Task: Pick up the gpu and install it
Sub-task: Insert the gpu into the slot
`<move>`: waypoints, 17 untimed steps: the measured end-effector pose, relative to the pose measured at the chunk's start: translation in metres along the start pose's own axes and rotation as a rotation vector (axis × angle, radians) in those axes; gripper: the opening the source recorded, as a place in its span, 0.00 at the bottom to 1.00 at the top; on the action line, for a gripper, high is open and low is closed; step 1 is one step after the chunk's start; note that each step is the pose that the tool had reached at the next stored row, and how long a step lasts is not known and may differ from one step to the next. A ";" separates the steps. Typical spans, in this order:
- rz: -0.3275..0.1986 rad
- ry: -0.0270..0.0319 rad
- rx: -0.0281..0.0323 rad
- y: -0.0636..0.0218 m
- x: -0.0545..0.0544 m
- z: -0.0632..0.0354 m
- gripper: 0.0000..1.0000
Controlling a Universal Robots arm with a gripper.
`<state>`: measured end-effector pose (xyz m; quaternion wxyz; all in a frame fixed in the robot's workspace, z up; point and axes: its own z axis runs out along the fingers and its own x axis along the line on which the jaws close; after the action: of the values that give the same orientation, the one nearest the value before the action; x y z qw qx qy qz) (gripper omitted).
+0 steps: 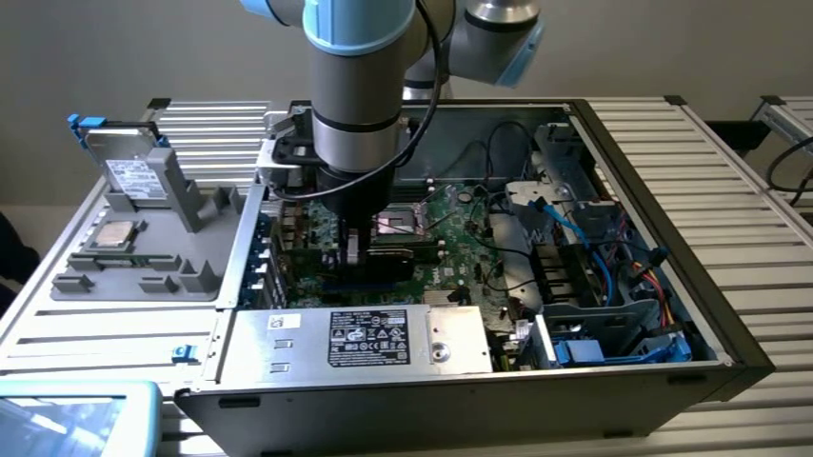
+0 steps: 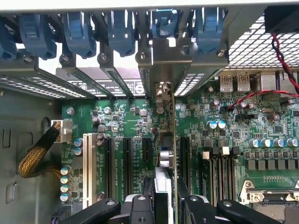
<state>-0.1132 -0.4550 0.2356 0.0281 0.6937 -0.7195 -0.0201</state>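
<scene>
The gpu (image 2: 164, 158) shows edge-on in the wrist view as a thin upright card standing over the green motherboard (image 2: 121, 121). Its silver end bracket (image 2: 164, 58) sits against the case's rear slot openings. My gripper (image 2: 164, 198) is shut on the card's near edge, with black fingers (image 2: 140, 205) on either side. In the exterior view the gripper (image 1: 357, 246) reaches down inside the open computer case (image 1: 661, 190), just above the motherboard's expansion slots, and the card (image 1: 396, 255) appears as a dark strip beneath it.
Black expansion slots (image 2: 126, 163) flank the card, with blue retention clips (image 2: 121, 32) above them. A yellow-sleeved cable (image 2: 37, 158) lies to one side. A power supply (image 1: 381, 338), blue cables (image 1: 597, 228), and a grey fixture holding a silver drive (image 1: 128, 171) surround the work area.
</scene>
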 end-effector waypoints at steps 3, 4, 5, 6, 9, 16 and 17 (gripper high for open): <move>0.000 0.0009 -0.0002 0.0001 0.000 0.0000 0.29; 0.000 0.0012 -0.0001 0.0001 0.000 0.0000 0.29; 0.000 0.0015 -0.0001 0.0000 0.000 0.0001 0.29; 0.000 0.0021 0.0000 0.0000 0.000 0.0001 0.29; 0.000 0.0041 0.0001 0.0000 0.000 0.0001 0.29; 0.000 0.0054 0.0001 0.0000 0.000 0.0001 0.29; 0.000 0.0055 0.0000 0.0000 0.000 0.0001 0.29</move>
<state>-0.1132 -0.4547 0.2356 0.0300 0.6937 -0.7194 -0.0181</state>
